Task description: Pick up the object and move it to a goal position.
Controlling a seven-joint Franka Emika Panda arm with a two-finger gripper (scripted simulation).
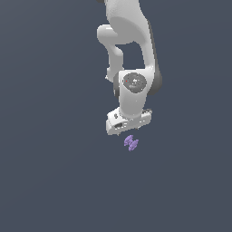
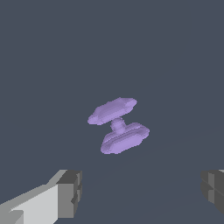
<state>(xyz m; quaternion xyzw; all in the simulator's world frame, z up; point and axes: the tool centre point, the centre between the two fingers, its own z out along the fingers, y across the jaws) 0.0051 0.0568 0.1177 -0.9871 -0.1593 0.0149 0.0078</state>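
Note:
The object is a tiny light-purple spool-like piece lying on the dark grey floor, just in front of and below the white arm's hand. In the wrist view the object shows as two flat lobes joined by a thin neck. My gripper hangs above it, a little behind it, not touching it. In the wrist view my gripper is open, its grey fingertips wide apart with nothing between them. The object lies beyond the gap, apart from both fingers.
The dark grey floor stretches flat all around. The white arm rises behind the object toward the top of the exterior view. No goal marker shows.

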